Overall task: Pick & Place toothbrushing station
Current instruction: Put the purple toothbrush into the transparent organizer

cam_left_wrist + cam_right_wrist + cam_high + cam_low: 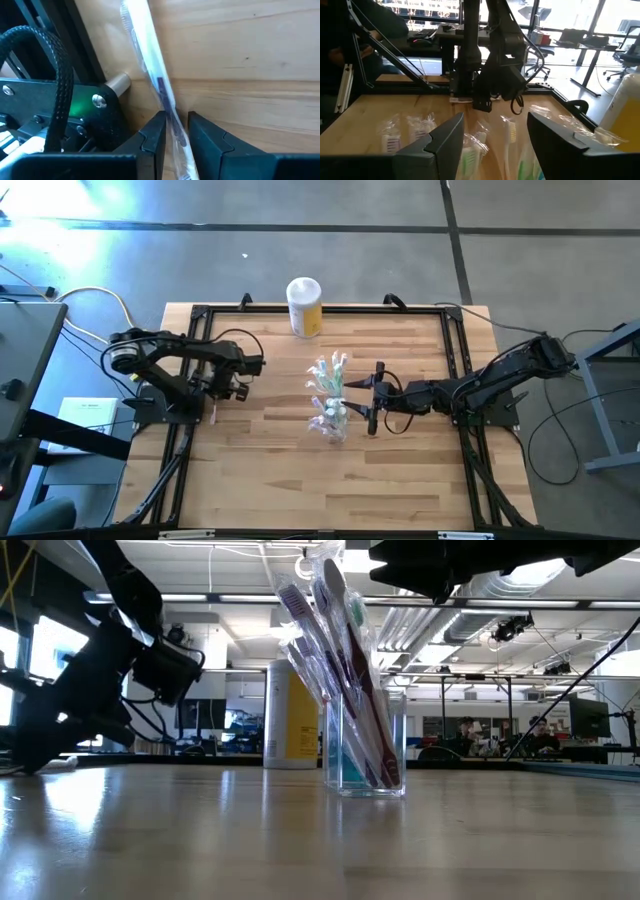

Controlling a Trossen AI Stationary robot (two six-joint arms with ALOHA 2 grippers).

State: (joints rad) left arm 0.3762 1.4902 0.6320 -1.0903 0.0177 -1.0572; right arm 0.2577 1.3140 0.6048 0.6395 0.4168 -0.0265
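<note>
Left gripper point(172, 137) closes in around 1 wrapped toothbrush point(152, 75) near the table's point(280, 460) left edge. Right gripper point(492, 145) hangs half open just beside the cup point(365, 745) of toothbrushes point(335, 650).

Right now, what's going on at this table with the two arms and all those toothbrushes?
The left gripper, at the table's left edge, is still part open around a wrapped toothbrush. The right gripper hovers open beside the clear cup mid-table, which is already packed with toothbrushes. A yellow canister stands at the back edge, untouched.
</note>
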